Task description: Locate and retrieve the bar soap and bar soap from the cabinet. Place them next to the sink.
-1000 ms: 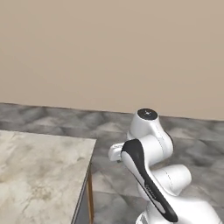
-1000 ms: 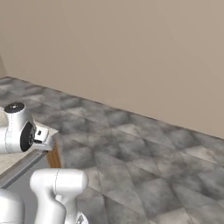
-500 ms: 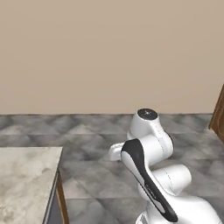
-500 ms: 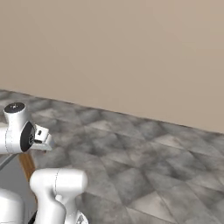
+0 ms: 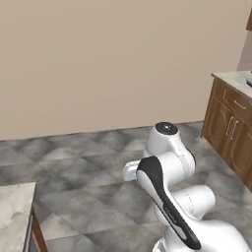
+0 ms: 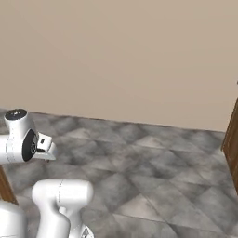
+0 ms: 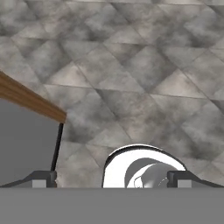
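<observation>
The white Franka arm (image 5: 170,197) is sitting folded over its base, with the grey marbled tile floor (image 6: 153,181) spreading out ahead of it to a plain beige wall (image 5: 108,59). In the hand view the 2 dark fingertips (image 7: 41,179) of the gripper (image 7: 113,180) are standing well apart at the bottom edge, with nothing between them, so the gripper is empty and spread.

Taking the arm as landmark: to its right, against the side wall, a run of medium-brown wooden drawer units with silver handles (image 5: 231,133) is standing under a pale stone countertop (image 5: 235,78); a small dark thing on that top is too cut off to name. To the arm's left, the corner of a marbled stone island top (image 5: 14,216) is showing with a brown wood edge below it.

The 2 bar soaps, the wall cabinet and the sink are not among what can be made out here, so where they are cannot be told. By my judgement the task is at its searching stage, with 0 of the 2 bars retrieved.

As for handling, bars that small are likely light and rigid, but smooth and prone to slipping. A grip across the 2 long flat sides, centred on the bar, would probably hold best, with the fingers closing squarely rather than on a corner.
</observation>
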Controlling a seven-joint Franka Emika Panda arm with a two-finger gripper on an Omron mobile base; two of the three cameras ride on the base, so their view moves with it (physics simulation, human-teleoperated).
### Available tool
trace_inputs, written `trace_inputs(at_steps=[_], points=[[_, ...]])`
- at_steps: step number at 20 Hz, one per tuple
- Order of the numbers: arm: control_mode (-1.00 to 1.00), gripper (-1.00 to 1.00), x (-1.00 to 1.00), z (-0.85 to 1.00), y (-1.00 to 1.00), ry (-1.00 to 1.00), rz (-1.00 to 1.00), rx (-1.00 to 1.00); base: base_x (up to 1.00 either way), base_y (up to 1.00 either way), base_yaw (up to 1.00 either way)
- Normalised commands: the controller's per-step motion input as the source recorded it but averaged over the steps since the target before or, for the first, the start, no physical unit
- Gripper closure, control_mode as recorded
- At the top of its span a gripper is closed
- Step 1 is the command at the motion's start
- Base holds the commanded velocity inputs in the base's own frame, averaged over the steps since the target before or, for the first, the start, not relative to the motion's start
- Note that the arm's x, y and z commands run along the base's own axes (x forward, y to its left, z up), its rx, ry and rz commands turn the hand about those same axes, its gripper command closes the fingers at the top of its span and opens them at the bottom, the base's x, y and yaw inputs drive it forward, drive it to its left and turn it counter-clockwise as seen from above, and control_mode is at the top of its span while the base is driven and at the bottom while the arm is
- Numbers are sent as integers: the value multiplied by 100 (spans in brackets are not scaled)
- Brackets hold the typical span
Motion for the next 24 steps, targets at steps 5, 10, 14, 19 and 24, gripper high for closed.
trace_inputs(at_steps=[5,10,14,19,24], points=[[100,-100,0,0,0,0,0,0,35,1,-36],[100,-100,0,0,0,0,0,0,35,-32,-21],[100,-100,0,0,0,0,0,0,2,-44,-31],[100,-100,0,0,0,0,0,0,1,-12,-44],[100,-100,0,0,0,0,0,0,-1,-5,-47]])
